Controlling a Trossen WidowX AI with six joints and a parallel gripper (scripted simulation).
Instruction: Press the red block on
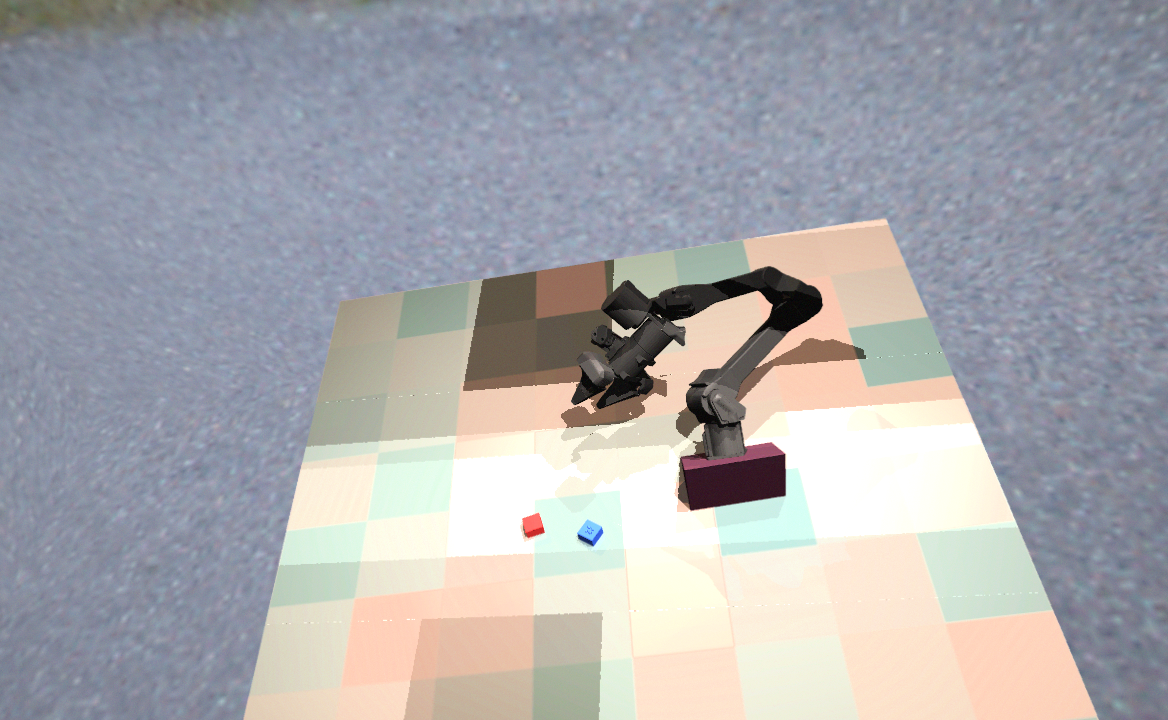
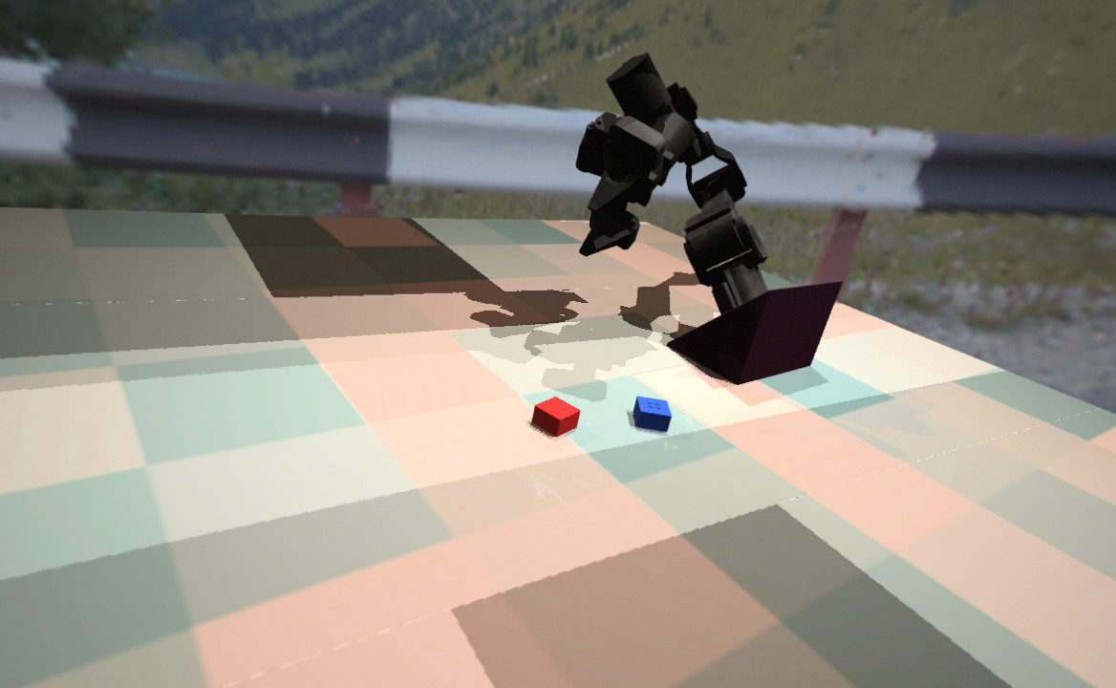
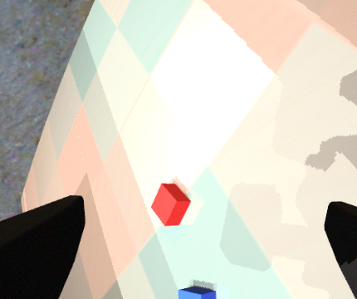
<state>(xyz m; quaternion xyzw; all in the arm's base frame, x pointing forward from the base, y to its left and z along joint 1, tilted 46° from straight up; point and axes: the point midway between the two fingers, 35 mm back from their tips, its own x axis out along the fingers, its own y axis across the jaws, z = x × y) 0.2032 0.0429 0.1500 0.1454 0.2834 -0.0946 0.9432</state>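
While 1 boxy red block (image 1: 532, 525) (image 2: 556, 417) (image 3: 170, 204) rests, fingers gape.

Harsh light from above bleaches the checkered table (image 1: 677, 617) (image 2: 289, 479) (image 3: 224, 112) white in patches, amid jagged shadows and a soft, blurry background.

Outdoor roadside: striped guardrail (image 2: 493, 145), grey pavement (image 1: 167, 179) (image 3: 17, 91), grassy hillside (image 2: 802, 59).

Open gap between the red block (image 1: 532, 525) (image 2: 555, 417) (image 3: 170, 205) and its near neighbour, the blue block (image 1: 590, 532) (image 2: 652, 414) (image 3: 197, 293).
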